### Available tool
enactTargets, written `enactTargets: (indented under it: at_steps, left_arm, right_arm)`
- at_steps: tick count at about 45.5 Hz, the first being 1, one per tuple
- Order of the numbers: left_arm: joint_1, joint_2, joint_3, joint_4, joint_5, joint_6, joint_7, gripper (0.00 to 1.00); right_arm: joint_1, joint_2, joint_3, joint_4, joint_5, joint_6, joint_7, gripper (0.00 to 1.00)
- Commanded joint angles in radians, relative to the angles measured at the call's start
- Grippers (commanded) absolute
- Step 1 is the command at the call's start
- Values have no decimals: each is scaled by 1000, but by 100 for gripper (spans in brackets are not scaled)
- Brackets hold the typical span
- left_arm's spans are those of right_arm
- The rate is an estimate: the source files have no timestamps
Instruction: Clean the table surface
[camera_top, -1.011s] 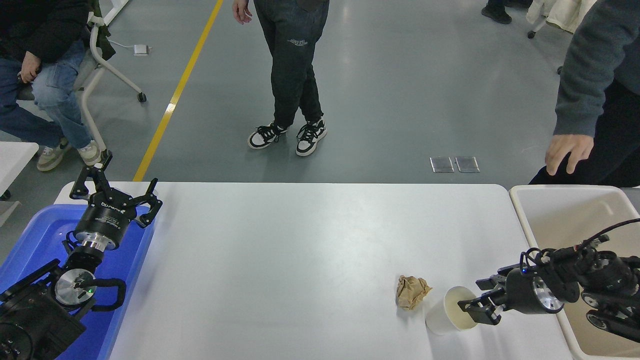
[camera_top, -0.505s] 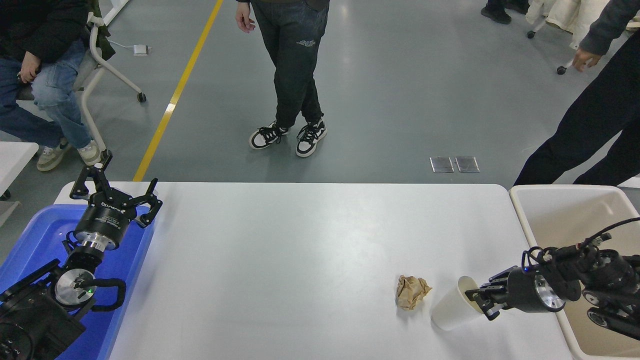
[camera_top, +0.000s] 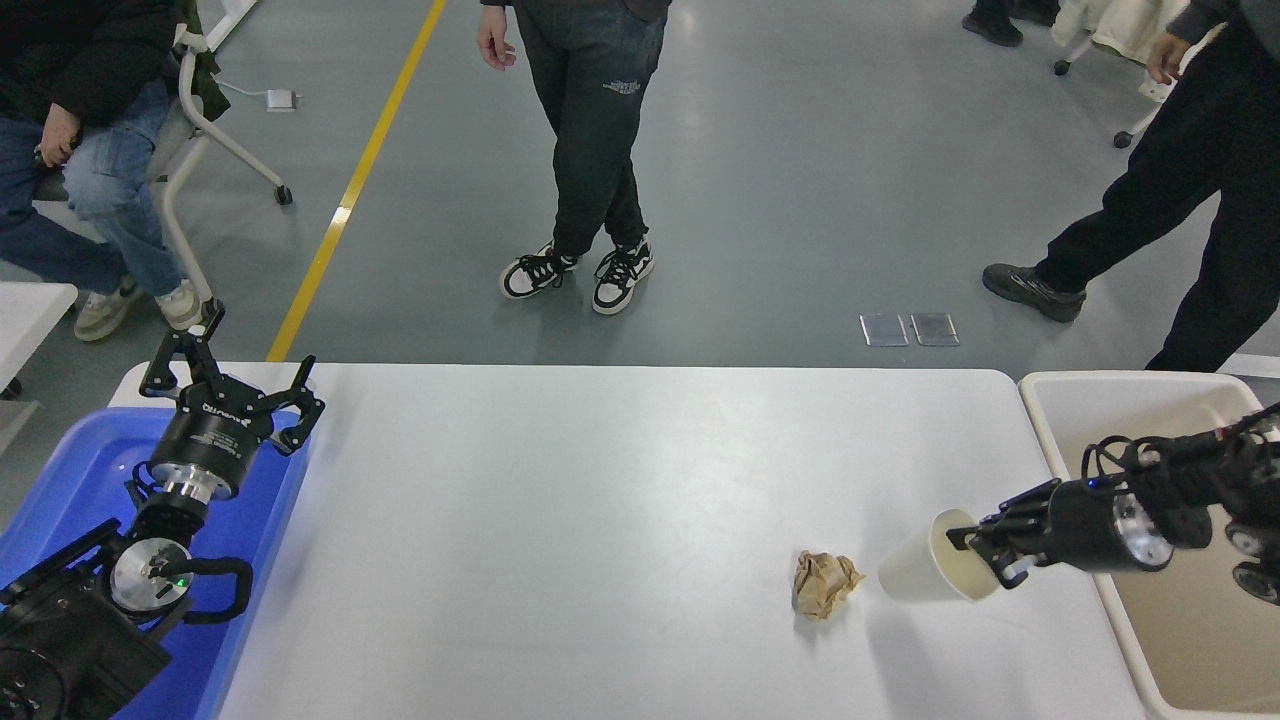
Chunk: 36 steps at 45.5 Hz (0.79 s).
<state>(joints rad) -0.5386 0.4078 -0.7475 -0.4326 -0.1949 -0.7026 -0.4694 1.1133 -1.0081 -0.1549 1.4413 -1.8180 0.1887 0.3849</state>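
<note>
White paper cup (camera_top: 935, 570) now lifted off the table surface (camera_top: 600, 520), tipped sideways, rim pinched by right gripper (camera_top: 985, 562); a second ago it stood upright; beige bin (camera_top: 1060, 420) likely next; crumpled brown paper (camera_top: 823, 583) remains; left gripper (camera_top: 222, 385) parked, fingers spread, over blue bin (camera_top: 70, 470).

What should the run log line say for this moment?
phase: carrying | right gripper: shut on paper cup rim, cup tipped sideways | crumpled brown paper: on table surface | left gripper: parked, open, above blue bin
</note>
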Motion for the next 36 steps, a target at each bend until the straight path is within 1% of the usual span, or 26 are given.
enactTargets:
  at_steps: [1,7,14,23,28,36]
  left_arm:
    - [-1,0,0,0,0,0,0,100]
    - [0,0,0,0,0,0,0,100]
    - [0,0,0,0,0,0,0,100]
    - [0,0,-1,0,0,0,0,100]
    - [0,0,-1,0,0,0,0,100]
    - [0,0,0,0,0,0,0,100]
  right_arm:
    - [106,-138,1,103,3,51,32,0]
    - [180,-213,14,162,5,106,37,0]
    - [266,-256,17,174,8,169,65,0]
    - [353,-288,20,194,37,227,71,0]
    - [378,-294,20,194,51,245,71,0]
    - [376,-308,20,185,54,245,69,0]
